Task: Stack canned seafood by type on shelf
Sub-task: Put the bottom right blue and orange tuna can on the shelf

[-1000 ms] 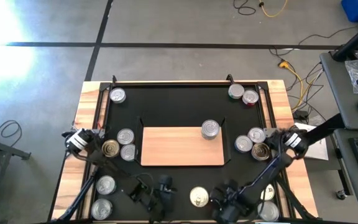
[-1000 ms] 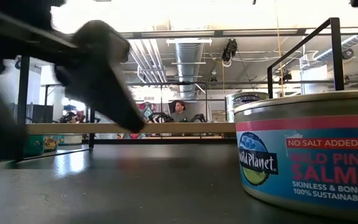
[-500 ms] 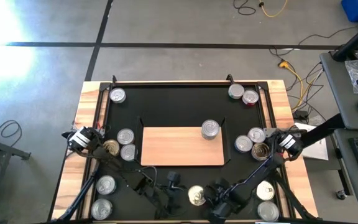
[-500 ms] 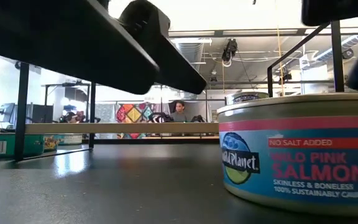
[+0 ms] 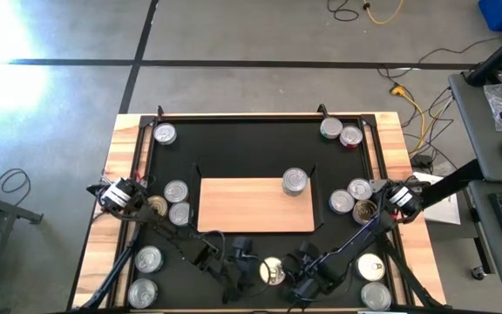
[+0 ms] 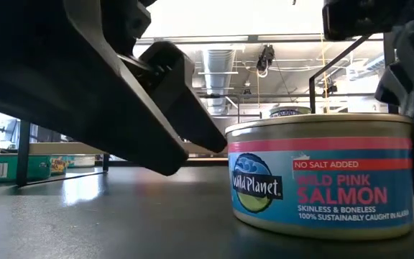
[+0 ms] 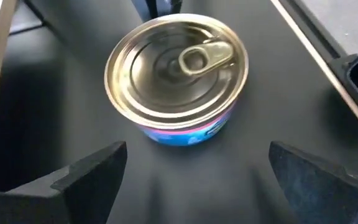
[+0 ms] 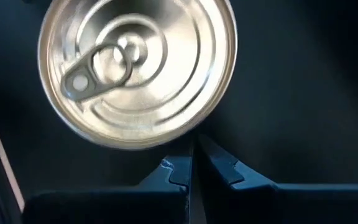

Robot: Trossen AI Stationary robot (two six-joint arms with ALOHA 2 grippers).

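Salmon in a short round silver-topped tin with a pink-and-blue label (image 5: 273,271) sits at six o'clock on the black-matted worktop (image 5: 251,139), below the light-wood shelf (image 5: 242,205). The left pincer (image 5: 249,262) is spread wide at its nine o'clock, apparently to straddle it, while the right pincer (image 5: 296,259), pressed together and empty, touches its three o'clock rim, seemingly nudging it over.

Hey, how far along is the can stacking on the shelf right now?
Done: one can sits on the shelf. In hand: the open left gripper faces the salmon can without gripping it, and the shut right gripper is at its rim. Left: the other cans, about a dozen, scattered on the black mat.
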